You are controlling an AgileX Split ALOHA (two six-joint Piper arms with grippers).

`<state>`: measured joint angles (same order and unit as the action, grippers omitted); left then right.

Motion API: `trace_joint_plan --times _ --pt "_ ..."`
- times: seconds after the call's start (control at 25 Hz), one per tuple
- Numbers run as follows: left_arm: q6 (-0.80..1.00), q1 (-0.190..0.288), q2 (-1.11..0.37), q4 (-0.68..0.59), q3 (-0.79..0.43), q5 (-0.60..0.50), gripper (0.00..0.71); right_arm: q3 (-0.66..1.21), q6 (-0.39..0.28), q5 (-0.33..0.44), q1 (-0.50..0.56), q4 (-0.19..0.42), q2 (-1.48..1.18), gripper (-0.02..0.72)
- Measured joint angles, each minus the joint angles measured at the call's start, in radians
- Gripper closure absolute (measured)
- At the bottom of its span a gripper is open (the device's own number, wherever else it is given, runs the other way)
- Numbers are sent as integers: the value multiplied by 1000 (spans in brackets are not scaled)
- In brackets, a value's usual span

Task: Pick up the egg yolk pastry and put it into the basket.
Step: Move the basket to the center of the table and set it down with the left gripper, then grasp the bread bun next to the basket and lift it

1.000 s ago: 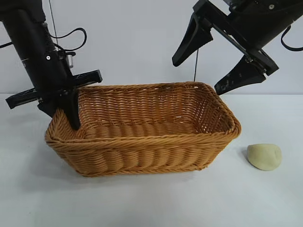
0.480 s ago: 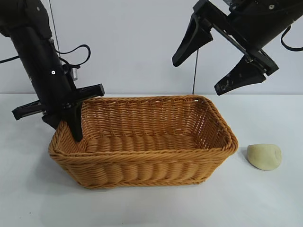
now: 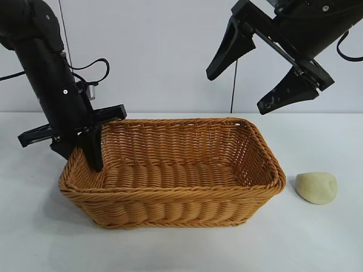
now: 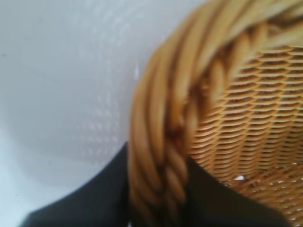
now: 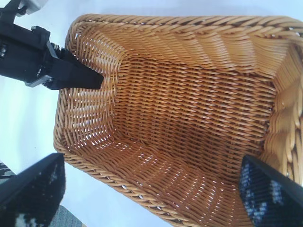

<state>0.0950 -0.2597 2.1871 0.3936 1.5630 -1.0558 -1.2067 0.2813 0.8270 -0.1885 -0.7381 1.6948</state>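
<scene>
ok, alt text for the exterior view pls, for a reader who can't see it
An empty orange-brown wicker basket sits on a white table, with a pale egg yolk pastry on the table beside its right end. The left gripper straddles the basket's left rim; the right gripper hangs open above the right end.

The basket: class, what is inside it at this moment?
The basket holds no food; its woven floor is bare. One finger of the left gripper reaches inside its left end wall. The egg yolk pastry lies outside on the table.
</scene>
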Motion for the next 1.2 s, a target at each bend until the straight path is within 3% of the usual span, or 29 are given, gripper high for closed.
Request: trace_joint_plan --times 0.08,0.2,0.4,0.68,0.84,1.2 --pt "1 0 -8 0 0 -1 140 0 0 1 0 1 0 19" --pt "1 0 -48 -1 0 -3 63 0 0 1 0 1 0 19" --pt "1 0 -153 -52 30 -35 37 0 0 1 0 1 0 19" --pt "40 5 -212 -245 102 -96 36 0 0 2 0 1 0 19" --pt "33 49 -212 -273 105 -105 36 0 0 2 0 1 0 19" --pt "-22 217 -212 -370 105 -152 36 0 0 3 0 1 0 19"
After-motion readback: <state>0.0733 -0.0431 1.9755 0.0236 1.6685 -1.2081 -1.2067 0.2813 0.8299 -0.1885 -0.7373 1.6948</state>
